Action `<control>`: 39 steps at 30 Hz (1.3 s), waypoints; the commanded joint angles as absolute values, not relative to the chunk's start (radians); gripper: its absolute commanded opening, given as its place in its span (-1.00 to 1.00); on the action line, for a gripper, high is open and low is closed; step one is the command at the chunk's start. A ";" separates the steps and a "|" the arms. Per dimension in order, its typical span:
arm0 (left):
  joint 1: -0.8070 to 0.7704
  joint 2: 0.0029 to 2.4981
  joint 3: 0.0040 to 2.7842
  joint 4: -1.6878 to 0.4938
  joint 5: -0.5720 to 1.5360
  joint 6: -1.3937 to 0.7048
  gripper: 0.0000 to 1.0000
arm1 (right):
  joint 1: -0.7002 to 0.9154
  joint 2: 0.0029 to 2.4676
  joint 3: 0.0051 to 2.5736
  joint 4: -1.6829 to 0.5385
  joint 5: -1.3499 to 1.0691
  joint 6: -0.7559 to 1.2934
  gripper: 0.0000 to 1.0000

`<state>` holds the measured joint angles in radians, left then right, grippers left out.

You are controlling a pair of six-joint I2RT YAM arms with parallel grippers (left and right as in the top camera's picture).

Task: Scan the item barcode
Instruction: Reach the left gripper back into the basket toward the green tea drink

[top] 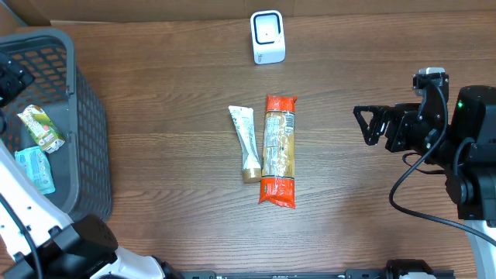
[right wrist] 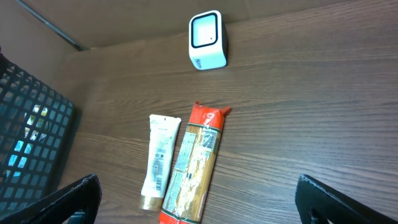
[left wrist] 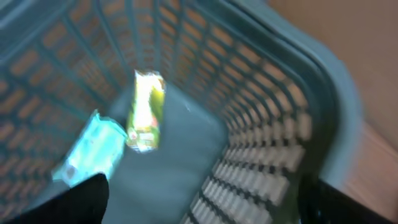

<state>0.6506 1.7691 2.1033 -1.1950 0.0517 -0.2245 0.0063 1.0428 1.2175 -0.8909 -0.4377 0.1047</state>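
Note:
A white barcode scanner (top: pixel 268 36) stands at the back of the table, also in the right wrist view (right wrist: pixel 206 40). At the table's middle lie a white tube (top: pixel 247 143) with a gold cap and an orange-ended pasta pack (top: pixel 280 149) side by side, the tube's barcode facing up (right wrist: pixel 160 163). My right gripper (top: pixel 363 125) hovers open to their right, empty (right wrist: pixel 198 186). My left gripper (top: pixel 8 80) hangs open over the basket with nothing between its fingers (left wrist: pixel 205 211). Below it lie a green-yellow packet (left wrist: pixel 146 112) and a teal packet (left wrist: pixel 93 149).
The dark mesh basket (top: pixel 85 124) takes up the table's left side, and its wall (left wrist: pixel 280 143) rises close beside my left gripper. A cardboard wall (top: pixel 155 9) runs along the table's far edge.

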 commanded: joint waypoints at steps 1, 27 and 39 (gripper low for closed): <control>0.657 1.765 1.969 -1.083 -0.065 -0.160 0.79 | 0.001 1.040 1.248 -0.887 -0.439 0.108 1.00; 0.741 2.046 1.535 -0.588 -0.116 0.026 0.96 | 0.001 1.040 1.248 -0.887 -0.439 0.108 1.00; 0.739 2.159 1.537 -0.541 -0.116 0.072 -0.35 | 0.001 1.040 1.248 -0.887 -0.439 0.108 1.00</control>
<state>0.7395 2.1151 1.5452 -0.5343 -0.1177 0.0551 0.0063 1.0428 1.2175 -0.8906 -0.4381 0.1051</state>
